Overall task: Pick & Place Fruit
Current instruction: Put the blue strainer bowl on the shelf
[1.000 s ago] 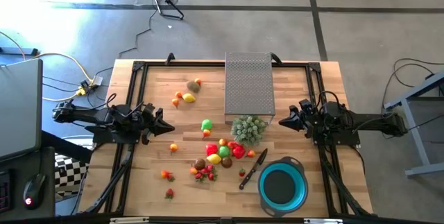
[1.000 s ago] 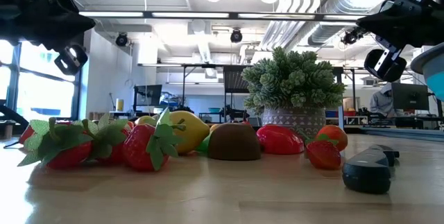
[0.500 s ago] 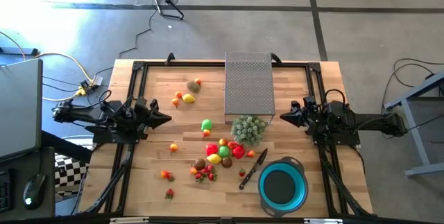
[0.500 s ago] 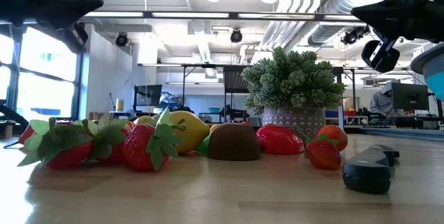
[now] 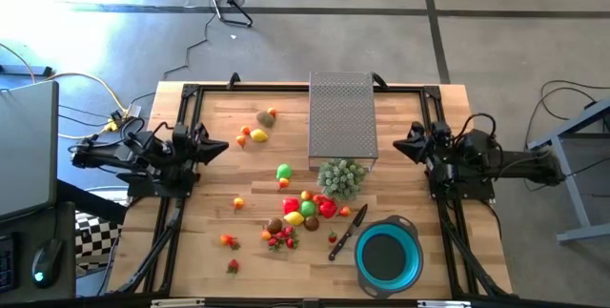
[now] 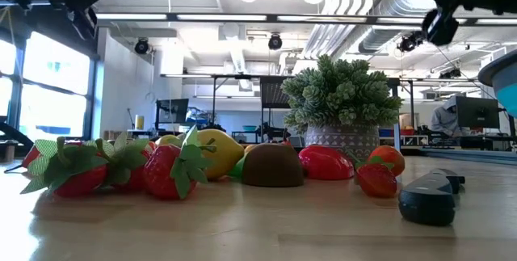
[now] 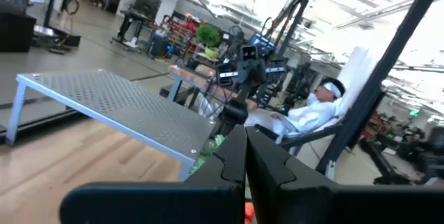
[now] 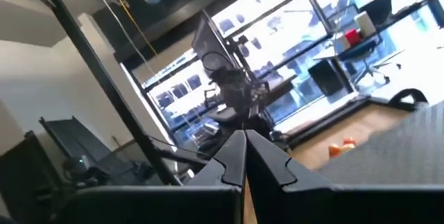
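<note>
Small toy fruits lie loose on the wooden table: a cluster near the middle, a green one, strawberries nearer the front, and a few toward the far left. In the low view the strawberries and a brown fruit rest on the tabletop. My left gripper is shut at the table's left side, raised, and holds nothing. My right gripper is shut at the right side, also raised and holding nothing. Both wrist views show the shut fingertips pointing about level.
A blue bowl stands at the front right, with a black-handled knife beside it. A pale green bushy cluster sits by the fruit. A perforated metal rack stands at the far middle. A person sits beyond the table.
Both arms have risen, their grippers tipping up from a downward slant to about level and rolling. In the high view each gripper has swung toward the far edge and drawn back a little toward its own side. Both stay shut. No fruit has moved.
</note>
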You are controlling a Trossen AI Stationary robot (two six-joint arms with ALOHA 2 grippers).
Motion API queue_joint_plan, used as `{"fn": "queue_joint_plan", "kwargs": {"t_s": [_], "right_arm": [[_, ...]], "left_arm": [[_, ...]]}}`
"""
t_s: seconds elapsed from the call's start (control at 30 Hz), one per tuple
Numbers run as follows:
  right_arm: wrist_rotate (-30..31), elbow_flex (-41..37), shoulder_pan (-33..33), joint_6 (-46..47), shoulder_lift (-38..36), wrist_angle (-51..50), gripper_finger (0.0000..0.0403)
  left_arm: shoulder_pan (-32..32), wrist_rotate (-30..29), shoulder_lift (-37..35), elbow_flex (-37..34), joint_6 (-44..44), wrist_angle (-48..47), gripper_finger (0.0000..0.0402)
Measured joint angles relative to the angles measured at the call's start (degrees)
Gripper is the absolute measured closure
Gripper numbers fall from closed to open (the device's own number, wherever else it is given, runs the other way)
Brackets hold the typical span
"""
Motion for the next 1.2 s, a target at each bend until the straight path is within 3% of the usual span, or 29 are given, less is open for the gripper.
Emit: {"fn": "queue_joint_plan", "kwargs": {"t_s": [0.47,1.0,1.13,1.2], "right_arm": [[-0.1,20.9,0.0,-11.8,19.7,-10.4,0.0401],[-3.1,40.1,0.0,-9.4,35.7,-21.6,0.0401],[-6.1,42.0,0.7,-8.0,38.5,-22.3,0.0401],[-5.3,42.4,1.5,-9.8,39.2,-22.7,0.0401]], "left_arm": [[0.0,-0.8,21.9,14.4,2.7,-0.9,0.0402],[0.0,-0.6,42.5,47.4,2.9,-28.6,0.0402],[0.0,-3.0,46.0,52.6,3.8,-33.0,0.0402],[0.0,-8.3,47.2,53.1,6.3,-31.4,0.0402]]}}
